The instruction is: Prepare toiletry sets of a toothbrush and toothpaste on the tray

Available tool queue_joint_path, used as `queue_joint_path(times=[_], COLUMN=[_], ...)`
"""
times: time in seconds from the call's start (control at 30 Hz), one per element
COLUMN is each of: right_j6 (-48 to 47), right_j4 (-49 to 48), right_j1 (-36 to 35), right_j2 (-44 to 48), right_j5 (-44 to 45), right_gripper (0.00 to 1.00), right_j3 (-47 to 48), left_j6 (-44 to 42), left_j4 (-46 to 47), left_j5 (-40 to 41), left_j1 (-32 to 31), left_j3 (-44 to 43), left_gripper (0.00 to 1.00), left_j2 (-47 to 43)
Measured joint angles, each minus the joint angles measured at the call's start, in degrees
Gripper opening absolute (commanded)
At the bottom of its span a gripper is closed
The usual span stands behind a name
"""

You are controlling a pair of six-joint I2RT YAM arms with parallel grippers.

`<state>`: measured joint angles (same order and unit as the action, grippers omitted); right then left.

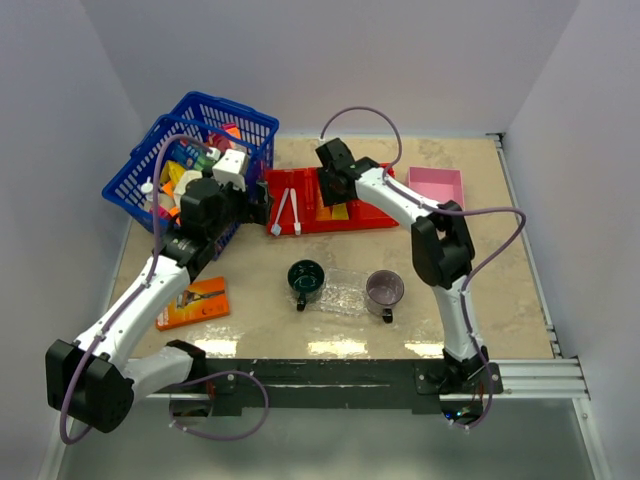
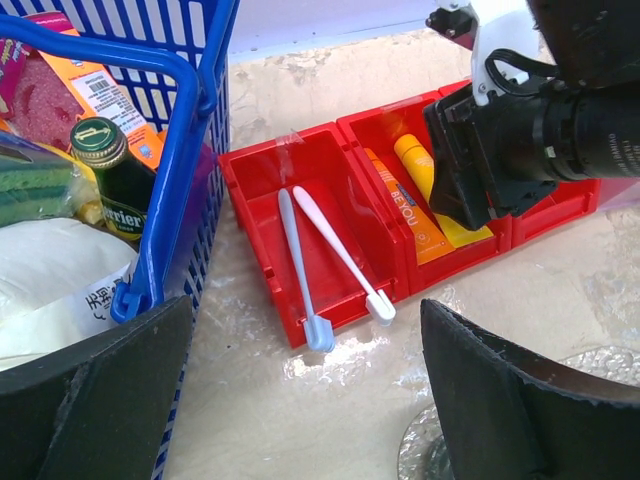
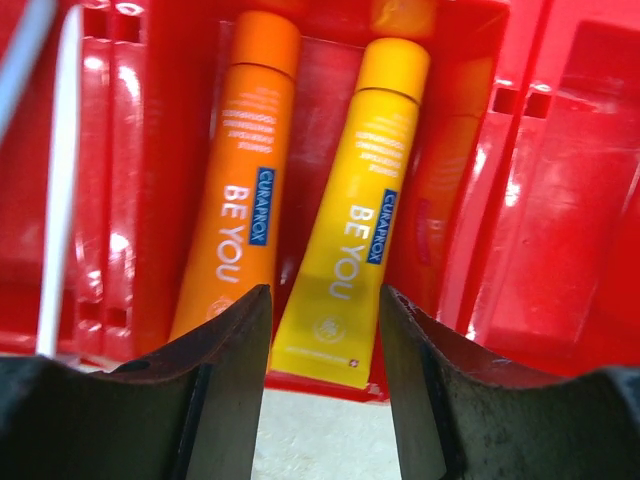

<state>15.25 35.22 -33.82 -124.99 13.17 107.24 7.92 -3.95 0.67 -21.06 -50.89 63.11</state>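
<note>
In the middle compartment of the red bin (image 2: 262, 160), two tapered tubes are laid side by side, caps pointing away from the arm bases. The yellow tube (image 3: 350, 220) is framed by the right gripper (image 3: 325, 310), which is poised directly over it: its flat crimped end is seen between the two dark fingers, whose jaws are held partly apart, one at each edge of the tube. Whether the pads touch the tube cannot be told. The orange tube (image 3: 240, 200) is placed just beside it, outside the left finger. Both tubes are printed with "BE YOU" in white along their length and a small blue label above it.

In the bin's left compartment, a white and a pale blue toothbrush are laid close together, their heads resting at the near wall. The left gripper (image 2: 305, 390) is held wide apart with nothing between its fingers, near the blue basket (image 2: 190, 150).

The clear tray (image 1: 345, 292) is set well apart from the bin, between a green mug (image 1: 306, 280) and a purple mug (image 1: 384, 290).
</note>
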Motion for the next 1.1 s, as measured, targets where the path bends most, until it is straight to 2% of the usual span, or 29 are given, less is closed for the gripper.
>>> queue_joint_path(times=[0.43, 1.1], right_j6=[0.13, 4.98], right_j4=[2.69, 5.03], right_j1=[-0.76, -1.09], right_j2=[-4.81, -6.01], right_j5=[6.95, 6.91], right_gripper=[0.50, 0.50], right_j3=[4.61, 5.66], left_j6=[0.02, 0.02], left_j4=[0.00, 0.00], left_j5=[-1.33, -1.81], left_j1=[0.00, 0.00], left_j3=[0.00, 0.00], left_gripper=[1.00, 1.00], left_j2=[-0.02, -0.33])
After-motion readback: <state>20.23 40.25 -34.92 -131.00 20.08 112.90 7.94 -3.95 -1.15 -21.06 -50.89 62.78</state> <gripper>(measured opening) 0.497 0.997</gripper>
